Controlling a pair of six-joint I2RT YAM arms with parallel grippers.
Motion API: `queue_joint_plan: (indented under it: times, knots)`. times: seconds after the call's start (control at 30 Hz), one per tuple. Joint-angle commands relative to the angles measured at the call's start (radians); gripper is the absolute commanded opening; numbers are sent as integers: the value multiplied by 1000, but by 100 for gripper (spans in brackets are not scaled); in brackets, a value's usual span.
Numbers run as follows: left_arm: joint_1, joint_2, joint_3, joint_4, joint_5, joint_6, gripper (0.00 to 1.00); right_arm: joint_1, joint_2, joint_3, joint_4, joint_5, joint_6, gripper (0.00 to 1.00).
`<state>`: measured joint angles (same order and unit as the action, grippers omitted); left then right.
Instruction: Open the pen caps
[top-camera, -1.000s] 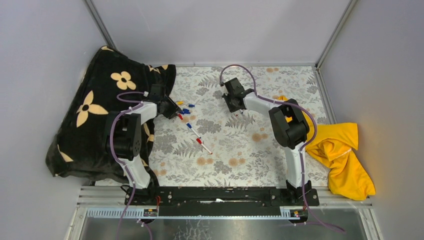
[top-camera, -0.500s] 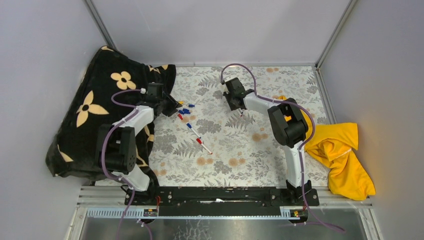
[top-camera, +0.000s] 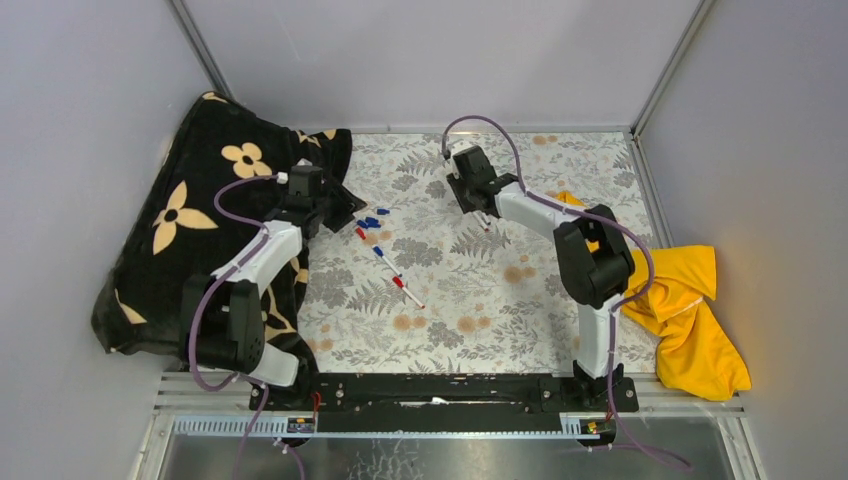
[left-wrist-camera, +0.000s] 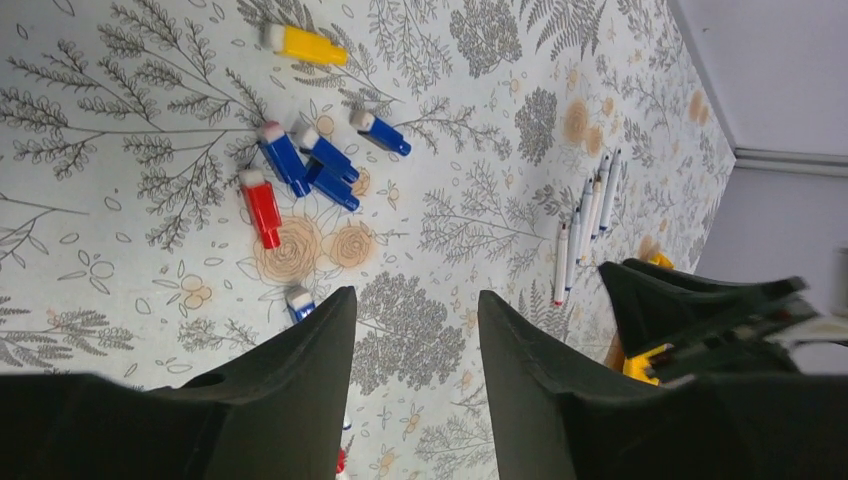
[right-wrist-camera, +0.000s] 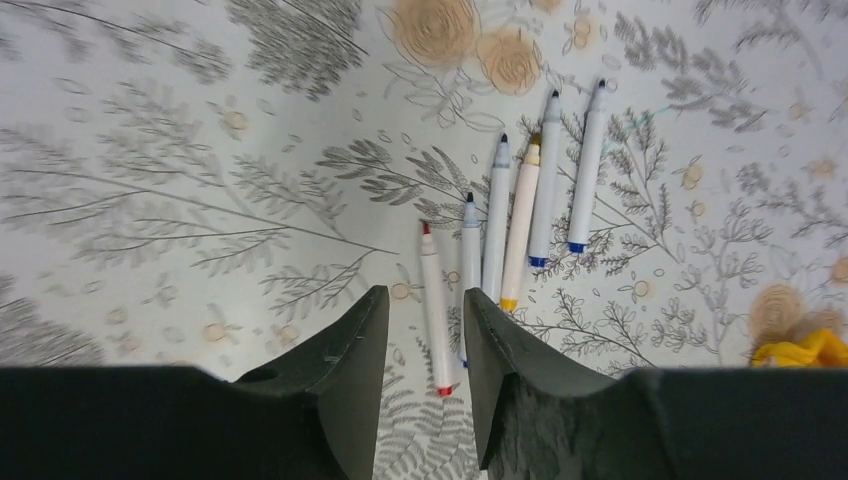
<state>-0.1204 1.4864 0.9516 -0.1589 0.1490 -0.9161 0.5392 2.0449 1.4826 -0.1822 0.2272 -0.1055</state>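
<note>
1. The left end effector (left-wrist-camera: 415, 295) hangs over the floral desk (left-wrist-camera: 120, 250), its jaws about half apart with nothing between them.
2. Just beyond its fingertips lie the loose pen caps (left-wrist-camera: 283, 160), on the far-left part of the desk. Four blue ones and a red cap (left-wrist-camera: 262, 205) are bunched together, and a yellow cap (left-wrist-camera: 305, 43) lies apart.
3. Each cap lies on its side, pale end towards the upper left of the left wrist view.
4. The right end effector (right-wrist-camera: 424, 292) is also partly open and grips nothing.
5. Below it, six uncapped pens (right-wrist-camera: 522, 220) lie side by side, slightly fanned. Their long axes are nearly parallel, nibs pointing away from the fingers.
6. The red-tipped pen (right-wrist-camera: 433, 310) lies flat under the gap between the jaws.
7. Mid-desk, two more pens (top-camera: 400, 284) lie end to end along one diagonal.
</note>
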Motion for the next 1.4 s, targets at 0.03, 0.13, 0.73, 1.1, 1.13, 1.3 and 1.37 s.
queue_joint_plan:
  times: [0.03,0.13,0.73,1.1,1.13,1.3,1.37]
  knots:
    - [-16,-65,-61,9,-8,14,56,87,-157,23,-73,-37,-11,41]
    - [-16,-119,-101,7,-17,14,59,142,-204,-15,-125,-90,19,42]
    - [-16,-408,-202,-77,-58,25,90,411,-299,-283,-26,-286,244,48]
    - [-15,-467,-235,-81,-59,0,93,484,-179,-264,2,-178,279,48]
    - [-14,-476,-238,-84,-61,-2,93,485,-170,-261,1,-170,280,48]
    - [-11,-526,-247,-97,-85,-7,94,487,-139,-254,-1,-142,279,48]
    - [-10,-533,-251,-100,-86,-7,94,487,-124,-247,-7,-136,278,48]
